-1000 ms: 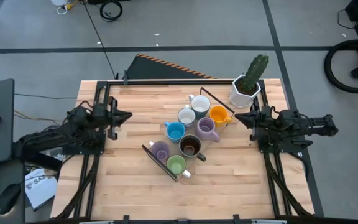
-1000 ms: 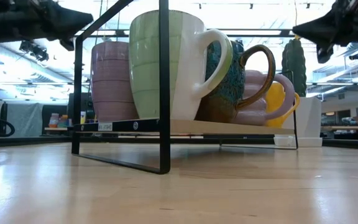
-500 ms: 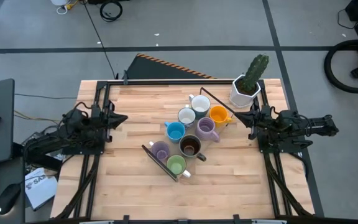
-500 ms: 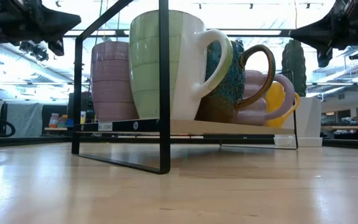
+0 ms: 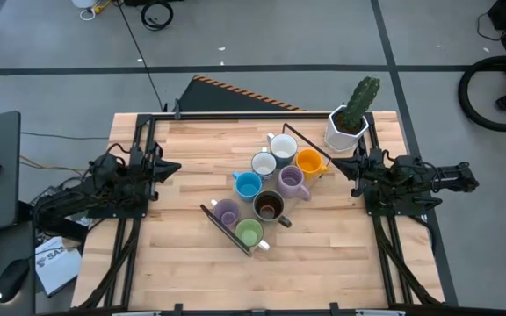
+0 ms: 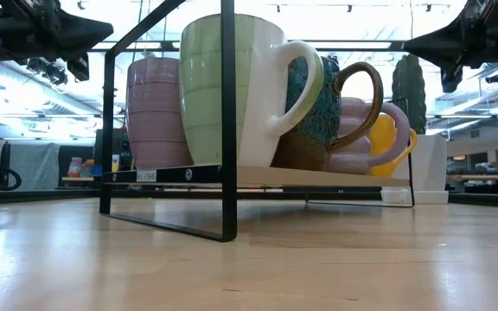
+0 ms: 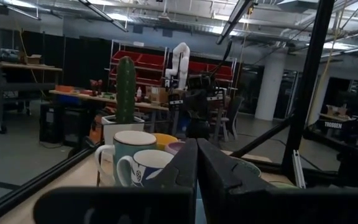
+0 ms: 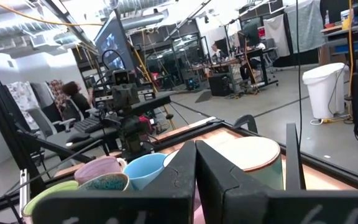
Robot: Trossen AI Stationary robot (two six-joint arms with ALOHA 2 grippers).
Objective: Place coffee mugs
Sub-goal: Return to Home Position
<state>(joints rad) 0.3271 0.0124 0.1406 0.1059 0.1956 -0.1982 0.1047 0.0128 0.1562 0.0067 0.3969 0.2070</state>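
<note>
Eight mugs stand close together on a black wire rack point(image 5: 211, 213) in the middle of the table: two white point(image 5: 282, 147), orange point(image 5: 309, 161), blue point(image 5: 248, 185), two lavender point(image 5: 292, 180), dark brown point(image 5: 269, 207) and green point(image 5: 249, 233). In the low view the green mug point(image 6: 232, 91) stands nearest, on the rack's shelf. My left gripper point(image 5: 177, 166) is shut and empty, level above the table left of the rack; its fingers meet in the left wrist view point(image 7: 196, 163). My right gripper point(image 5: 335, 165) is shut and empty, right of the orange mug; it also shows in the right wrist view point(image 8: 195, 163).
A white faceted pot with a green cactus point(image 5: 348, 127) stands at the table's far right corner, just beyond my right gripper. Black frame rails run along the table's left point(image 5: 139, 140) and right sides point(image 5: 380, 237). Bare wood lies near the front edge point(image 5: 314, 272).
My left gripper has drawn back a little toward the table's left edge, away from the mugs, still shut. The mugs and rack have not moved.
</note>
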